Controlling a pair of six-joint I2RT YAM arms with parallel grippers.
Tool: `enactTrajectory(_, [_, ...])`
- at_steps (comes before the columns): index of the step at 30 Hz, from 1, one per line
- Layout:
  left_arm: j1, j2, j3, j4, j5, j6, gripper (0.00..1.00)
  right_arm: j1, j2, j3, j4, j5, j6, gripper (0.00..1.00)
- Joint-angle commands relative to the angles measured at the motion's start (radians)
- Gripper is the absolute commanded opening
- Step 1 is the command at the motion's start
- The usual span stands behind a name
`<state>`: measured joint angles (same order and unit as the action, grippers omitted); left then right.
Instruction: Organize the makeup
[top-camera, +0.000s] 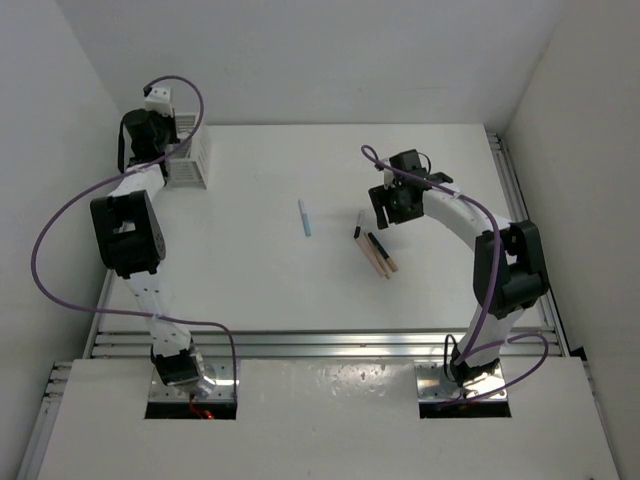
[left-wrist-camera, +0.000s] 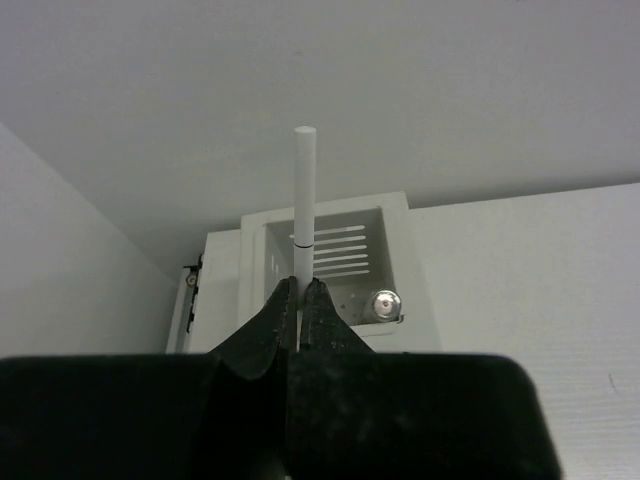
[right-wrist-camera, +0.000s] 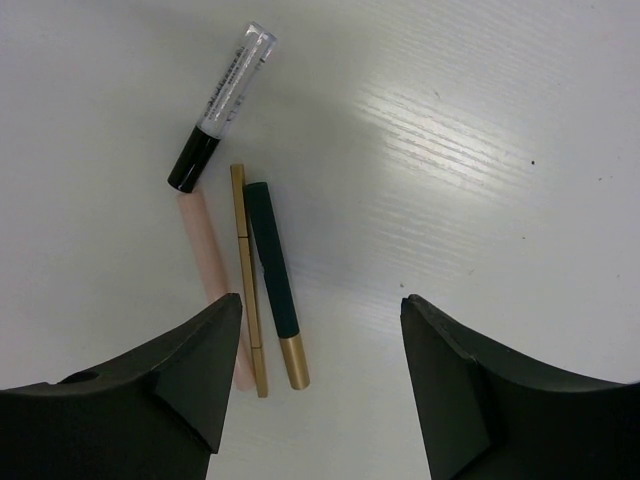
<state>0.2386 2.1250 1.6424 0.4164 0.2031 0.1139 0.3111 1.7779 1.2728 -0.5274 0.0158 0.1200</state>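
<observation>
My left gripper is shut on a very thin, pale grey-white makeup stick, held upright over the white slatted box. A silver round cap lies inside the box. In the right wrist view a clear tube with a black cap, a peach-pink stick, a thin gold stick and a black stick with a gold end lie together on the table. My right gripper is open and empty just above and beside them. A light blue stick lies alone mid-table.
The slatted box stands at the table's far left corner, close to the left wall. The stick cluster lies right of centre. A metal rail runs along the near edge.
</observation>
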Motion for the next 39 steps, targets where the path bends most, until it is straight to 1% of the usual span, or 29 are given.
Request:
enactTrajectory(1, [0.024, -0.027, -0.024, 0.061, 0.071, -0.011, 0.0, 0.006, -0.009, 0.004, 0.003, 0.006, 0.032, 0.66])
enactTrajectory(5, [0.024, -0.027, -0.064, 0.039, 0.117, 0.01, 0.0, 0.006, -0.02, 0.0, 0.001, 0.006, 0.044, 0.66])
enactTrajectory(6, [0.024, -0.027, -0.064, 0.026, 0.117, 0.01, 0.05, 0.006, -0.018, 0.002, -0.002, 0.007, 0.043, 0.66])
enactTrajectory(8, [0.024, -0.027, -0.075, 0.004, 0.14, 0.023, 0.21, 0.005, -0.021, 0.01, -0.012, 0.007, 0.044, 0.7])
enactTrajectory(9, [0.024, -0.027, -0.075, -0.007, 0.14, 0.023, 0.36, 0.006, -0.02, 0.01, -0.016, 0.009, 0.044, 0.72])
enactTrajectory(10, [0.024, -0.027, -0.066, -0.02, 0.14, 0.023, 0.42, 0.005, -0.023, 0.011, -0.022, 0.012, 0.044, 0.73])
enactTrajectory(11, [0.024, -0.027, -0.066, -0.021, 0.14, 0.023, 0.52, 0.006, -0.023, 0.016, -0.035, 0.022, 0.04, 0.74])
enactTrajectory(12, [0.033, -0.027, -0.041, -0.033, 0.131, 0.023, 0.54, 0.008, -0.021, 0.019, -0.037, 0.027, 0.043, 0.74])
enactTrajectory(14, [0.033, -0.037, -0.014, -0.06, 0.119, 0.032, 0.55, 0.006, -0.017, 0.025, -0.057, 0.035, 0.038, 0.73])
enactTrajectory(16, [0.033, -0.049, 0.033, -0.103, 0.096, 0.032, 0.56, 0.005, -0.008, 0.028, -0.077, 0.026, 0.038, 0.68])
enactTrajectory(17, [0.033, -0.05, 0.045, -0.117, 0.087, 0.032, 0.56, 0.005, -0.003, 0.03, -0.094, 0.02, 0.038, 0.63])
enactTrajectory(19, [0.024, -0.088, 0.068, -0.16, 0.058, 0.032, 0.56, 0.008, -0.002, 0.025, -0.12, -0.011, 0.035, 0.6])
enactTrajectory(20, [0.024, -0.102, 0.068, -0.175, 0.045, 0.042, 0.56, 0.013, -0.002, 0.011, -0.129, -0.01, 0.033, 0.57])
enactTrajectory(22, [0.002, -0.134, 0.068, -0.231, 0.024, 0.055, 0.56, 0.022, -0.014, -0.022, -0.131, -0.056, 0.036, 0.54])
enactTrajectory(23, [0.002, -0.164, 0.068, -0.254, 0.024, 0.055, 0.56, 0.026, -0.017, -0.065, -0.128, -0.065, 0.03, 0.52])
enactTrajectory(27, [-0.028, -0.244, 0.025, -0.367, 0.024, 0.064, 0.56, 0.049, -0.031, -0.142, -0.076, -0.085, 0.043, 0.51])
enactTrajectory(29, [-0.038, -0.258, 0.025, -0.404, 0.024, 0.064, 0.56, 0.051, -0.014, -0.153, -0.068, -0.083, 0.047, 0.48])
enactTrajectory(32, [-0.047, -0.27, 0.016, -0.458, 0.024, 0.052, 0.56, 0.051, 0.023, -0.151, -0.072, -0.066, 0.046, 0.46])
enactTrajectory(37, [-0.056, -0.315, 0.016, -0.521, 0.024, 0.061, 0.56, 0.046, 0.052, -0.15, -0.068, 0.012, 0.055, 0.37])
enactTrajectory(39, [-0.065, -0.324, 0.016, -0.531, 0.033, 0.061, 0.56, 0.048, 0.054, -0.151, -0.059, 0.013, 0.053, 0.37])
